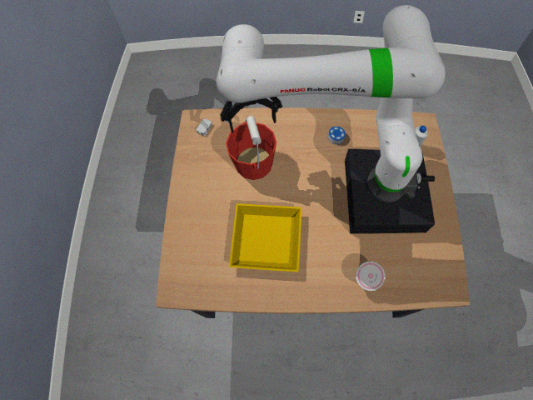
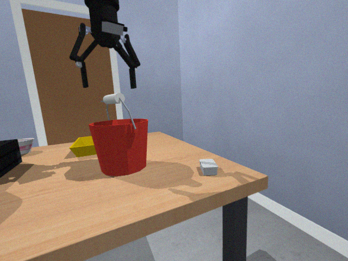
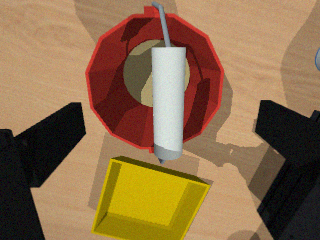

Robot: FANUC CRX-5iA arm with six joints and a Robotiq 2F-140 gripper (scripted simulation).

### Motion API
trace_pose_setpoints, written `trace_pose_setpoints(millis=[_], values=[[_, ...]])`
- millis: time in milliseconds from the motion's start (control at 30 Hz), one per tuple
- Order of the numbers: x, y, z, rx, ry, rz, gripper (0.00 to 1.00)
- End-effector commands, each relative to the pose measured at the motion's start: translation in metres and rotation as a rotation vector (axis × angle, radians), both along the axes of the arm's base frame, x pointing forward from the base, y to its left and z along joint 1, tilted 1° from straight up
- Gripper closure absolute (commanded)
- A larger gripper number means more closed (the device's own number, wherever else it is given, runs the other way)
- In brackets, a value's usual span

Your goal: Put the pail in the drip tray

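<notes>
A red pail [image 1: 251, 151] stands upright on the wooden table, its wire handle raised with a white grip [image 1: 252, 129] on top. It also shows in the side view [image 2: 120, 145] and in the wrist view [image 3: 155, 82]. My gripper [image 2: 108, 80] is wide open and empty, directly above the white grip [image 2: 113, 98], a short way above it, with a finger on each side. In the wrist view the grip [image 3: 168, 107] lies midway between my two fingers. The yellow drip tray [image 1: 266, 236] sits empty on the table nearer the front; it shows in the wrist view [image 3: 150, 205] too.
A small white box [image 1: 203, 127] lies near the table's far left corner. A blue disc [image 1: 336, 134] and a white bottle [image 1: 421, 132] sit near my black base [image 1: 389, 191]. A white and pink bowl [image 1: 370, 275] stands at the front right.
</notes>
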State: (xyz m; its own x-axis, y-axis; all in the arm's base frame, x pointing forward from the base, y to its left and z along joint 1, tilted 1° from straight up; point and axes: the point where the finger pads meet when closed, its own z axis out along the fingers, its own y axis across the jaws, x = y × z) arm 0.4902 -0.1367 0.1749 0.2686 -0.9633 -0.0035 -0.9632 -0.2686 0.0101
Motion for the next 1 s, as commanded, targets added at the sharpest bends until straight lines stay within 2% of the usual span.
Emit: trace_pose_setpoints(millis=[0, 300, 667, 967], values=[[0.000, 0.000, -0.006, -0.001, -0.002, 0.000, 0.00], [0.000, 0.000, -0.027, -0.001, -0.002, 0.000, 0.00], [0.000, 0.000, -0.040, -0.001, -0.002, 0.000, 0.00], [0.000, 0.000, -0.043, -0.001, -0.002, 0.000, 0.00]])
